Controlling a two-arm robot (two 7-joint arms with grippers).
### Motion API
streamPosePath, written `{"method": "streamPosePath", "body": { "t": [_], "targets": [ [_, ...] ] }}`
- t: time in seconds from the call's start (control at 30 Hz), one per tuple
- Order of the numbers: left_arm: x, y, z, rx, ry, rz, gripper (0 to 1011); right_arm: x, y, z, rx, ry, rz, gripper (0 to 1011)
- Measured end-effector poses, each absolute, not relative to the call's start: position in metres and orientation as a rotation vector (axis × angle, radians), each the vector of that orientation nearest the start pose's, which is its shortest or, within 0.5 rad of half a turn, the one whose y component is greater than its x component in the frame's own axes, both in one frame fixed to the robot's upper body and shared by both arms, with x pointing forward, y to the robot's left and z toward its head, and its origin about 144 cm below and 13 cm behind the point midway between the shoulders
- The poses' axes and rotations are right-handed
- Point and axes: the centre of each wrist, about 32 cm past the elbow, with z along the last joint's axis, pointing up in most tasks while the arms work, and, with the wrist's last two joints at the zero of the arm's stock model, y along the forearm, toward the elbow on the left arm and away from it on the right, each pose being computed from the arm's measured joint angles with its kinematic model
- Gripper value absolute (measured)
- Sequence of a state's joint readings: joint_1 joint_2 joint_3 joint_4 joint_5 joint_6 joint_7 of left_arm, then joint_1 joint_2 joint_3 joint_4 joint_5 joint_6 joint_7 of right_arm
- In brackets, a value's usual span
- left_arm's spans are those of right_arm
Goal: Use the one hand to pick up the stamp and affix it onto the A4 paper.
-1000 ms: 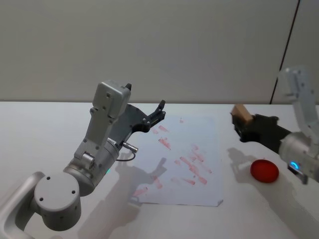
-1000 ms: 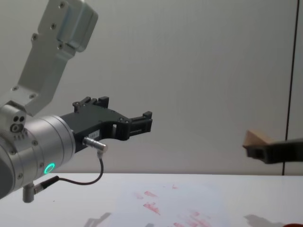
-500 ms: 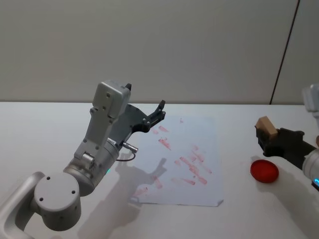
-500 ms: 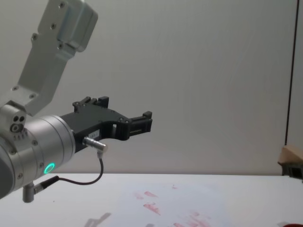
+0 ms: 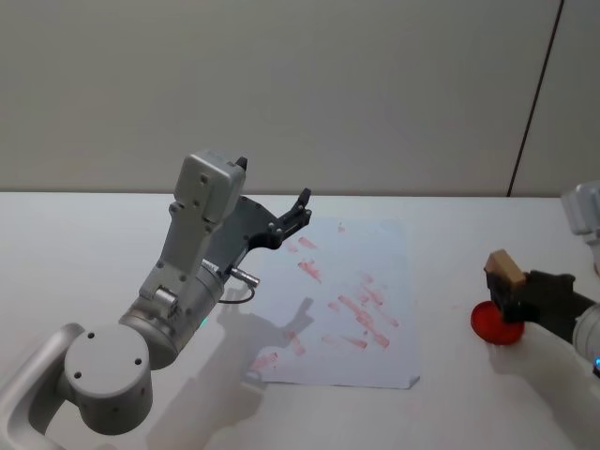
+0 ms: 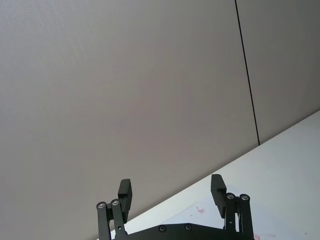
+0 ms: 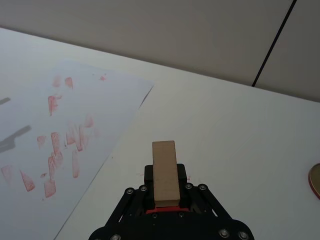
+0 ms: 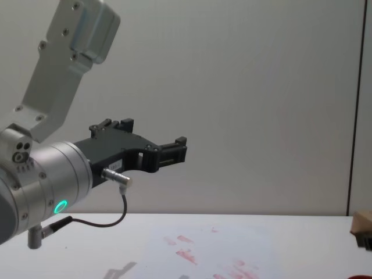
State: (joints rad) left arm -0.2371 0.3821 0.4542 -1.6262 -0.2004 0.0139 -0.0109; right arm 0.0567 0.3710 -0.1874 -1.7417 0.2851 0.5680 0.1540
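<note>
You have open bench [image 5: 441, 281] between the red ink pad [image 5: 489, 323] and the A4 paper [image 5: 375, 356]; the raised left end effector [image 5: 302, 208] overhangs its far-left corner.

Plain grey wall [image 5: 309, 84] behind white table [image 5: 75, 244]

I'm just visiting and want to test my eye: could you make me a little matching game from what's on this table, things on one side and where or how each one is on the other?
Things:
1. stamp
2. red ink pad
3. A4 paper
4. left gripper

States:
a. lying flat on the table, covered in red marks
b. held up in the air, open, holding nothing
c. clamped in the right gripper
d. on the table, right of the paper, under the stamp

Pairs: 1-c, 2-d, 3-a, 4-b
</note>
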Motion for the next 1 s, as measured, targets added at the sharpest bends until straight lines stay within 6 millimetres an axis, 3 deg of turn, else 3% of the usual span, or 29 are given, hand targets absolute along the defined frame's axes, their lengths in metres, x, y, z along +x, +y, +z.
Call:
{"method": "streamPosePath", "body": {
  "t": [1.0],
  "targets": [
    [0.492,0.198,1.204,0.061,-0.268,1.124,1003,0.468,-0.255,1.181,-0.475,0.279,-1.198,225]
  ]
}}
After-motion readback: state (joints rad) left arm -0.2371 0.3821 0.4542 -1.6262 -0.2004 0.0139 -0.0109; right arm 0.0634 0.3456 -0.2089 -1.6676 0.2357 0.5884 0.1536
